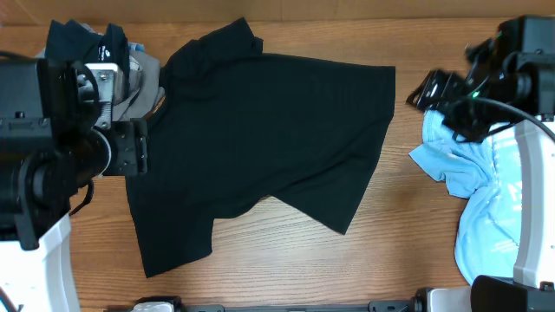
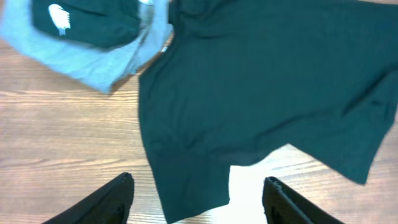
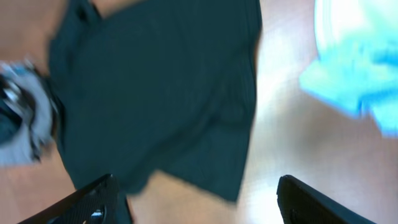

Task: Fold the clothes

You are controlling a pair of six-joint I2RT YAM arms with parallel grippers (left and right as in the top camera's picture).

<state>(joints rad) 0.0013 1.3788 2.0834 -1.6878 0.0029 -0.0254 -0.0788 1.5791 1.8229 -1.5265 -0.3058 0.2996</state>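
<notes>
My left pincer [image 2: 198,182] hangs open, gripping nothing, at the left edge of the black T-shirt [image 1: 269,130], which lies spread and rumpled across the middle of the wooden table [image 1: 390,243]. My right pincer [image 3: 196,182] stands open and empty too, at the frame's right, near a light blue garment [image 1: 486,208].

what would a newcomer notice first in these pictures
A large plain black cotton T-shirt lies spread, rumpled, across the middle of the wooden table. A crumpled light blue garment sits at the table's right edge, and a folded grey garment with a smaller black one on top lies at the upper left. The left pincer and right pincer hang open, empty.
</notes>
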